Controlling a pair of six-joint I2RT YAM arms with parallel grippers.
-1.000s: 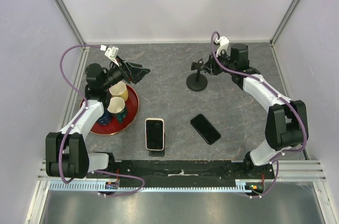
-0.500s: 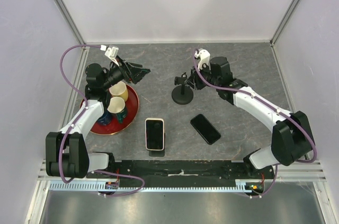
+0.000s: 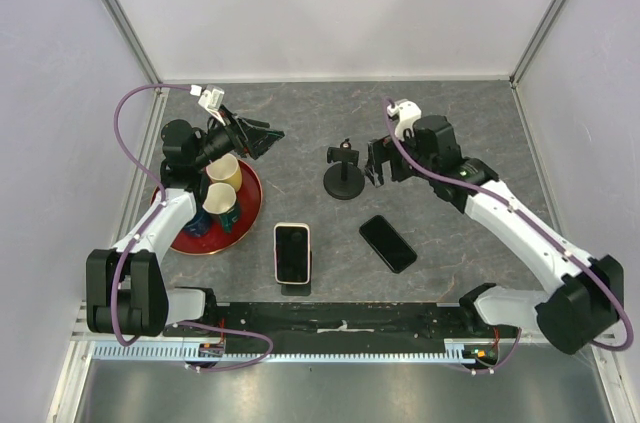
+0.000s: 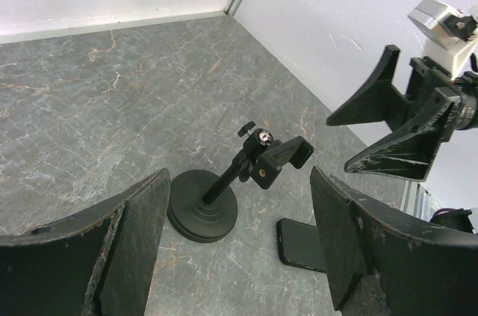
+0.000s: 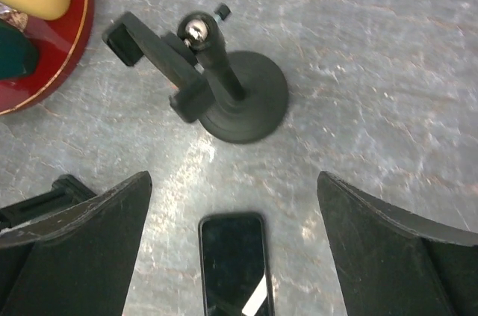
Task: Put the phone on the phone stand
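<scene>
Right gripper [image 3: 378, 165] jaws are spread wide, with the stand [image 5: 243, 103] just ahead, untouched, and the black phone [image 5: 233, 264] flat below. Left gripper [image 3: 265, 135] gapes too, empty.

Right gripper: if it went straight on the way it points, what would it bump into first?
Most likely the black phone stand with the round base, just ahead of the open right gripper. Depth is unclear, so it might meet the grey marbled table first.
</scene>
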